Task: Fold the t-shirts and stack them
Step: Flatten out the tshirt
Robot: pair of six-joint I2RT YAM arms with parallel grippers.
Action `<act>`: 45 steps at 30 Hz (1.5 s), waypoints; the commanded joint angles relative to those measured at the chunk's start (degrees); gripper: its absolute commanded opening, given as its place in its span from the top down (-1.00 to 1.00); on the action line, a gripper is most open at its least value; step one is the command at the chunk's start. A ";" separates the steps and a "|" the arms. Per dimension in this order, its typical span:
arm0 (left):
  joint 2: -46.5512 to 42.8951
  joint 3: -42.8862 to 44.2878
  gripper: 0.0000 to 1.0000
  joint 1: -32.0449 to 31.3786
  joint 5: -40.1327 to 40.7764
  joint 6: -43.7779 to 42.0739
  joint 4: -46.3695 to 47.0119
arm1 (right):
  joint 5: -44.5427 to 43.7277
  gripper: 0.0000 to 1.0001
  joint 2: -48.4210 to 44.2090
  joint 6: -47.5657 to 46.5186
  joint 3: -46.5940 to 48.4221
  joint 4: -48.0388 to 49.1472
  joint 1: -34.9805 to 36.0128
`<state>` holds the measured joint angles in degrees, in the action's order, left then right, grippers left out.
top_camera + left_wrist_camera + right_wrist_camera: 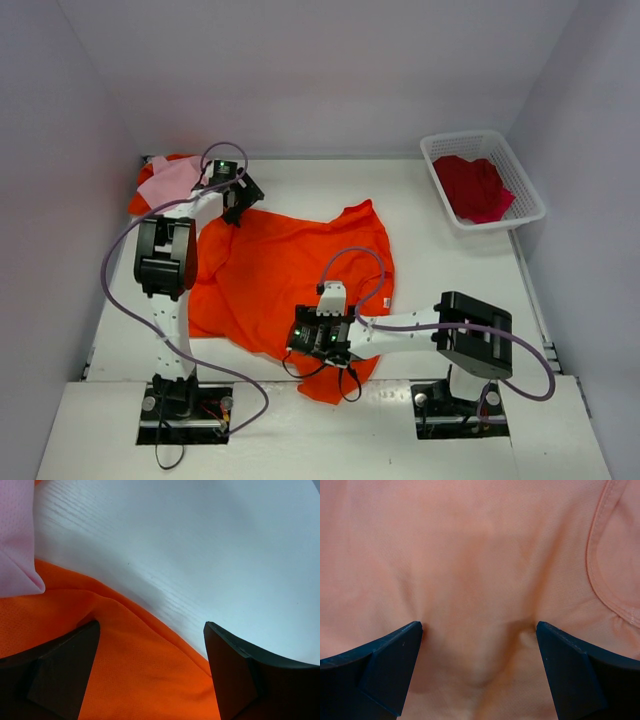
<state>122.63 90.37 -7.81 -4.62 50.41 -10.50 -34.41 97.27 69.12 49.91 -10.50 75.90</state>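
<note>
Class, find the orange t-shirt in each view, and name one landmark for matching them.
Top external: orange t-shirt spread across the middle of the table.
Left wrist: lower left, beneath the left gripper.
Right wrist: fills the frame, looking pale peach.
Landmark: pink t-shirt, far-left corner in top external, upper left in left wrist; not in right wrist.

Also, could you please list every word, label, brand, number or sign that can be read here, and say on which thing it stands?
No text can be read in any view.
orange t-shirt: plain cloth; a pale speck at its right edge may be a tag, too small to read.
pink t-shirt: no print visible.
red t-shirt: no print visible.
white basket: no label visible.
</note>
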 commanded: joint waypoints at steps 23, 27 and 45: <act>1.12 5.52 -0.59 0.87 3.22 -3.39 -1.28 | 8.05 -0.88 -1.56 18.24 -6.05 -11.03 6.81; -0.54 3.41 -0.59 -0.09 2.69 -2.95 -0.13 | 5.94 -0.88 -1.56 16.06 -3.69 -11.29 6.72; -4.50 -3.79 -0.59 -1.59 2.34 -1.64 2.33 | 1.00 -0.86 -16.50 -19.27 8.10 -6.31 -22.27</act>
<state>121.47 87.48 -9.06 -2.11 48.14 -7.11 -32.56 82.39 59.37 55.86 -19.42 57.52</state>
